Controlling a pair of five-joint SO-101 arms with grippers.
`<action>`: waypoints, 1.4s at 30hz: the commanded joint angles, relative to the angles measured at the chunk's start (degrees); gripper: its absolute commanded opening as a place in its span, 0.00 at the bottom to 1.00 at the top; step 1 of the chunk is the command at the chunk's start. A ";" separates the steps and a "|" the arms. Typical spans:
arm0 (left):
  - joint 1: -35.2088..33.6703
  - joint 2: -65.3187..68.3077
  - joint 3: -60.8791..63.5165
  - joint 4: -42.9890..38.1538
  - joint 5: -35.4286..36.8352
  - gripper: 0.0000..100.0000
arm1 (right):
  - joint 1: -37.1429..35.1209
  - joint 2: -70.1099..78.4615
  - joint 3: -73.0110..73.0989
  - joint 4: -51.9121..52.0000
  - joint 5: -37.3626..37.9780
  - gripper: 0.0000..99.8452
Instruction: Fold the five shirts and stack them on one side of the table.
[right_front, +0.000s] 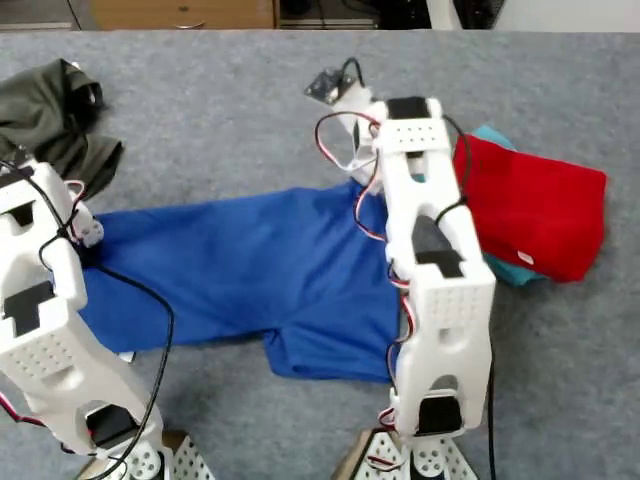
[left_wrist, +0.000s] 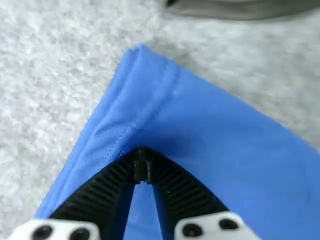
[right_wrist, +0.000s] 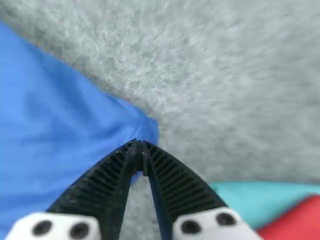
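As the blue shirt (right_front: 250, 270) lay spread flat across the middle of the grey worktop (right_front: 220, 110), we noted its long axis running side to side, from one arm to the other. Left claw (left_wrist: 140, 172): jaws pressed together on the hem at the shirt's far left corner, blue cloth showing between the fingers. Right claw (right_wrist: 142, 161): likewise pinched on the far right corner, near the folded pile. The shirt thus stretched between the two claws, each arm holding the end nearer itself, and most of the cloth lay from those pinches back toward the arm bases. We judged that the coming move would only pull the held corners straight along the far edge. Count: four shirts seen, not five. One blue; one red shirt (right_front: 530, 205), folded, resting on one teal shirt (right_front: 505, 268) at the right side; one dark green shirt (right_front: 50, 115), crumpled at the far left corner. Two arms, two claws.
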 joint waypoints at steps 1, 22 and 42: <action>-3.25 1.54 0.18 -2.20 0.18 0.02 | 2.77 3.82 -3.82 -2.02 0.00 0.00; -5.54 -9.10 -2.81 5.45 -2.46 0.02 | -1.19 3.38 -36.79 24.18 1.23 0.00; -3.60 -47.43 32.97 -4.40 -7.91 0.02 | -8.13 -49.71 20.88 25.32 16.97 0.01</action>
